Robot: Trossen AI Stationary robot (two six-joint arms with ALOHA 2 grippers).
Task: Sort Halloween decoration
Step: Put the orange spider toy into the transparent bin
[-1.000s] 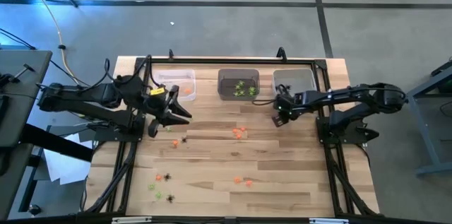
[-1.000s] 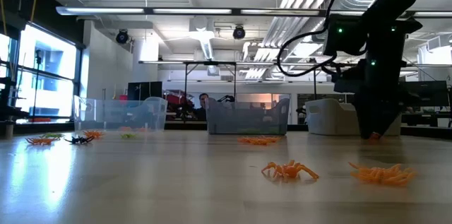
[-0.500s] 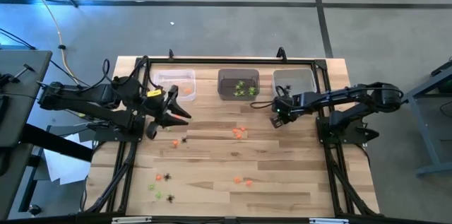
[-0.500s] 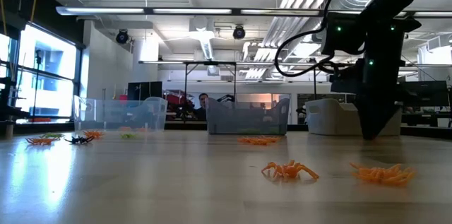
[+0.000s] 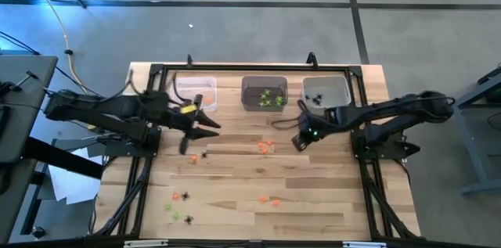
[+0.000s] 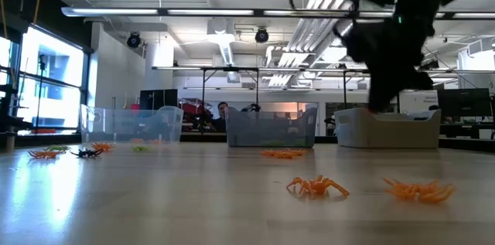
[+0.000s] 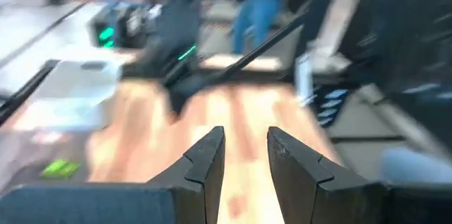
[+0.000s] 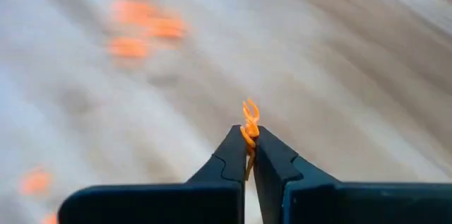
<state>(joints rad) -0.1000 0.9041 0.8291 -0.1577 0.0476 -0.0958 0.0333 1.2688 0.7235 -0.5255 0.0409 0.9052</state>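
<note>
left gripper [image 5: 205,123]: over the table's left half, just in front of the left bin [image 5: 196,91] — fingers [image 7: 206,160] part-way open with a clear gap, nothing between them.
black spider [image 5: 204,154]: on the wood just on the near side of the left gripper; the left arm is plainly the nearer one.
near-left scatter [image 5: 179,206]: green and black bits close to the front edge, well apart from both grippers.
left bin: clear, at the back edge; its contents too small to make out.
middle bin [image 5: 264,93]: green pieces [image 5: 270,98] inside.
orange cluster [image 5: 266,147]: loose on the table between the two grippers, just to the left of the right one.
front orange pair [image 5: 270,199]: near the front edge, centre.
right gripper [image 5: 300,139]: near mid-table, in front of the gap between middle and right bins — pinched shut on an orange piece [image 8: 248,126], which sticks out past the tips, long axis roughly in line with the fingers.
right bin [image 5: 326,91]: a dark speck or two inside, likely spiders.
next move, as a guess: orange piece likely bound for the left bin — far leftward and back from the right gripper, with the left arm in between.
</note>
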